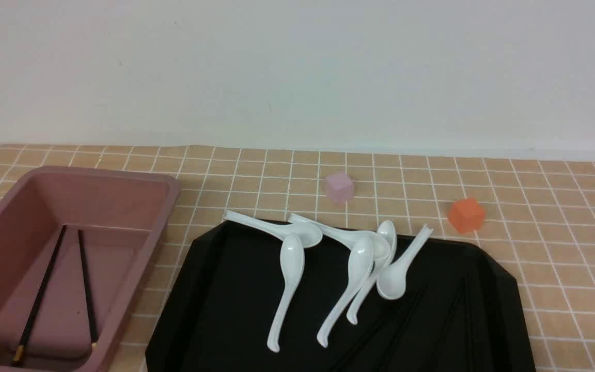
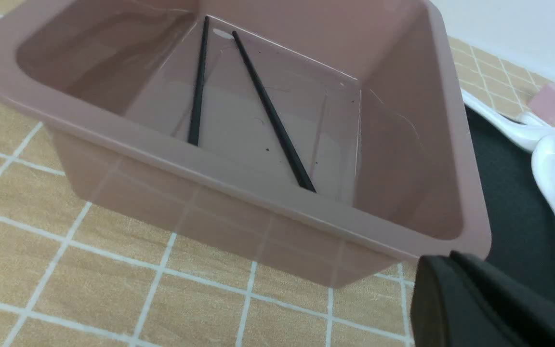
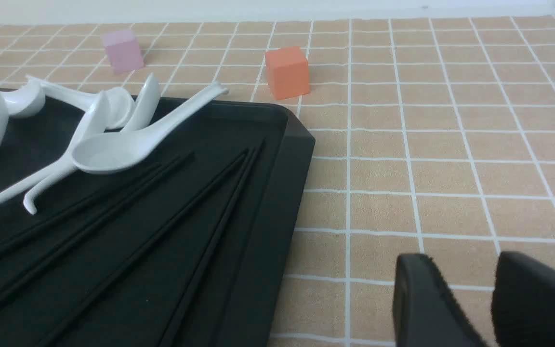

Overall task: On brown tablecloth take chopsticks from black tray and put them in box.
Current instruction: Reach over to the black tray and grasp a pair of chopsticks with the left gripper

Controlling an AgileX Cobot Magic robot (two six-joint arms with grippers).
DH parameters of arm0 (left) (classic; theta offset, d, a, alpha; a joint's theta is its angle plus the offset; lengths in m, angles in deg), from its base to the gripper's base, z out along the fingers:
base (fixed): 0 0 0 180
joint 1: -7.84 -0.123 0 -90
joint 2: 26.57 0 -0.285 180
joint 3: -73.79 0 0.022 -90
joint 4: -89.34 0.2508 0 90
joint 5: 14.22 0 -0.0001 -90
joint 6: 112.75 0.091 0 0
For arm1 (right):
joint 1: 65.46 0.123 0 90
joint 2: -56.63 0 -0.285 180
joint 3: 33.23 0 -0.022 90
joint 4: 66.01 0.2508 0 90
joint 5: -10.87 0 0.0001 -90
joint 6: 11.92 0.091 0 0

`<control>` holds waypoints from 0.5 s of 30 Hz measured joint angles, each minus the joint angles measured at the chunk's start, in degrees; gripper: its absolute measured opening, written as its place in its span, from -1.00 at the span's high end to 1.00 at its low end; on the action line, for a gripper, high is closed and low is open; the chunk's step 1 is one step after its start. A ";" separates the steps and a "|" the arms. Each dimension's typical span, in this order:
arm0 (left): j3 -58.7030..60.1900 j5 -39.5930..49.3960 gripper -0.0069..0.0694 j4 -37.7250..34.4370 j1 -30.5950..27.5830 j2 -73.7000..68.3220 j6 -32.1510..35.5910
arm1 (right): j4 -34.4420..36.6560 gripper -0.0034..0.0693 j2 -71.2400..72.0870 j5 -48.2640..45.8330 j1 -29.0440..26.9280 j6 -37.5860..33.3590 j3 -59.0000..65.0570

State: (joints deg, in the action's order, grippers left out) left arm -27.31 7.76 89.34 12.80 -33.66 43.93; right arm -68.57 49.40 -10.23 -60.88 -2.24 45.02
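The mauve box (image 1: 137, 268) stands at the left on the brown tablecloth (image 1: 561, 248), with two black chopsticks (image 1: 42, 289) lying on its floor. The left wrist view shows the same pair of chopsticks (image 2: 274, 113) inside the box (image 2: 277, 193). My left gripper (image 2: 451, 255) is shut and empty, just outside the box's near corner. Several more chopsticks (image 3: 200, 196) lie on the right part of the black tray (image 3: 268, 217); they show only faintly in the front view. My right gripper (image 3: 463, 260) is open and empty over the cloth, beside the tray's right rim. Neither arm shows in the front view.
Several white soup spoons (image 1: 290, 279) lie across the far half of the tray (image 1: 215, 310), some handles overhanging its back rim. A small pink cube (image 1: 339, 187) and an orange cube (image 1: 466, 215) sit on the cloth behind the tray. A white wall closes the back.
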 joint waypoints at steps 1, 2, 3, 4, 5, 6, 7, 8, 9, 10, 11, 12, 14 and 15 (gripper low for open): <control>0.00 0.00 0.77 0.00 0.00 0.00 0.00 | 0.00 0.25 0.00 0.00 0.00 0.00 0.00; 0.00 0.00 0.77 0.00 0.00 0.00 0.00 | 0.00 0.25 0.00 0.00 0.00 0.00 0.00; 0.00 0.00 0.77 0.00 0.00 0.00 0.00 | 0.00 0.25 0.00 0.00 0.00 0.00 0.00; 0.00 0.00 0.77 0.00 0.00 0.00 0.00 | 0.00 0.25 0.00 0.00 0.00 0.00 0.00; 0.00 0.00 0.77 0.00 0.00 0.00 0.00 | 0.00 0.25 0.00 0.00 0.00 0.00 0.00; 0.00 0.00 0.76 0.00 0.00 0.00 0.00 | 0.00 0.25 0.00 0.00 0.00 0.00 0.00; 0.00 0.00 0.76 0.00 0.00 0.00 0.00 | 0.00 0.25 0.00 0.00 0.00 0.00 0.00; 0.00 0.00 0.76 0.00 0.00 0.00 0.00 | 0.00 0.25 0.00 0.00 0.00 0.00 0.00; 0.00 0.00 0.75 0.00 0.00 0.00 0.00 | 0.00 0.25 0.00 0.00 0.00 0.00 0.00; 0.00 0.00 0.75 0.00 0.00 0.00 0.00 | 0.00 0.25 0.00 0.00 0.00 0.00 0.00; 0.00 0.00 0.75 0.00 0.00 0.00 0.00 | 0.00 0.25 0.00 0.00 0.00 0.00 0.00; 0.00 0.00 0.74 0.00 0.00 0.00 0.00 | 0.00 0.25 0.00 0.00 0.00 0.00 0.00; 0.00 0.00 0.74 0.00 0.00 0.00 0.00 | 0.00 0.25 0.00 0.00 0.00 0.00 0.00; 0.00 0.00 0.74 0.00 0.00 0.00 0.00 | 0.00 0.25 0.00 0.00 0.00 0.00 0.00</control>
State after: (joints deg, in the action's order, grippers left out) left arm -27.31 7.76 89.34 12.80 -33.66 43.93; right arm -68.57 49.40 -10.23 -60.88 -2.24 45.02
